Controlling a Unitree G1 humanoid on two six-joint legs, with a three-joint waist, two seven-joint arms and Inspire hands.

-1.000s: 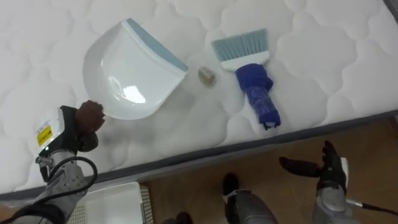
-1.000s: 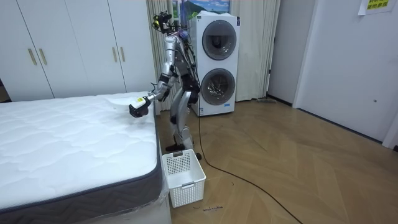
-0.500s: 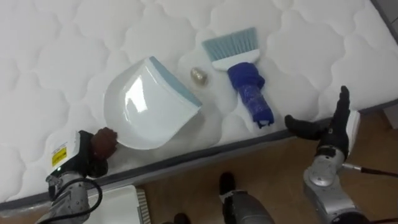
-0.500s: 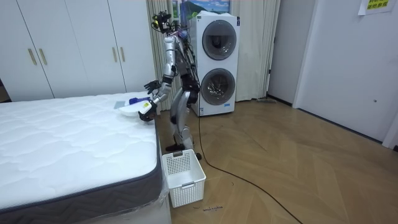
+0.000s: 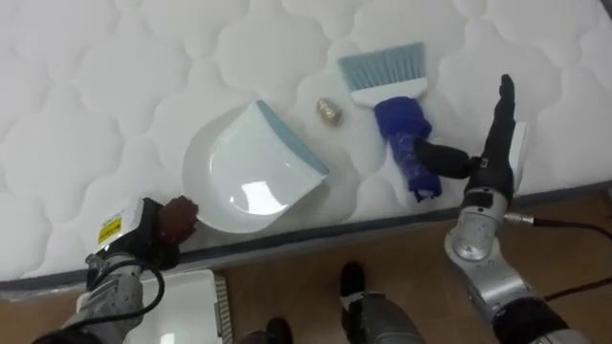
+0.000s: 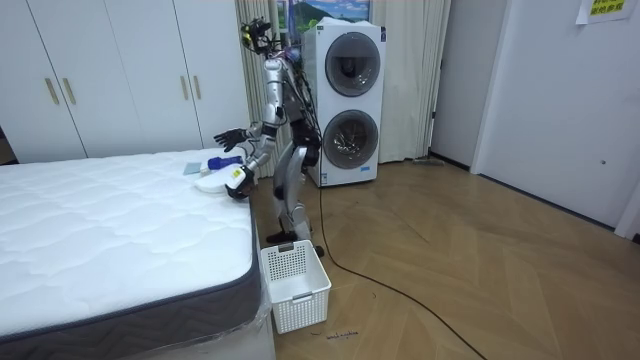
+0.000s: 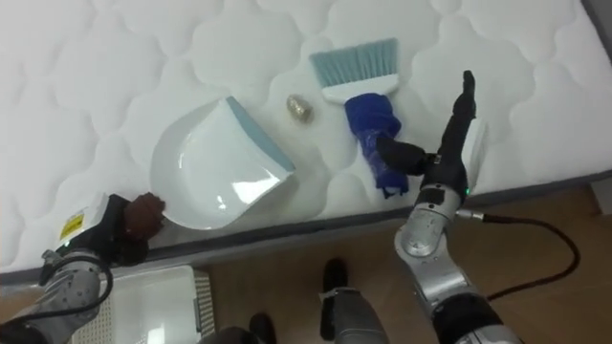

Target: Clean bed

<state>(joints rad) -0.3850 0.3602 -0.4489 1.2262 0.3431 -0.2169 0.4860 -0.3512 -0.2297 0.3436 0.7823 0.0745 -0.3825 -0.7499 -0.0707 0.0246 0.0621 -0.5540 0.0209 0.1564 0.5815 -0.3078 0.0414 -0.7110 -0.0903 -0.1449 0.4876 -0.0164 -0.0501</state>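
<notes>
While the left hand (image 5: 164, 223) clamps the dustpan (image 5: 251, 172) at the bed's (image 5: 86, 86) near edge, the right hand (image 5: 490, 158), fingers straight and thumb spread, hovers just right of the brush (image 5: 397, 113). A clumsy grab could flick the pellet (image 5: 330, 111) away or knock the brush overboard.

A white dustpan (image 5: 251, 172), a blue-handled brush (image 5: 392, 105) and a small brownish scrap (image 5: 330, 111) between them lie near the quilted mattress (image 5: 115, 86)'s near edge.
</notes>
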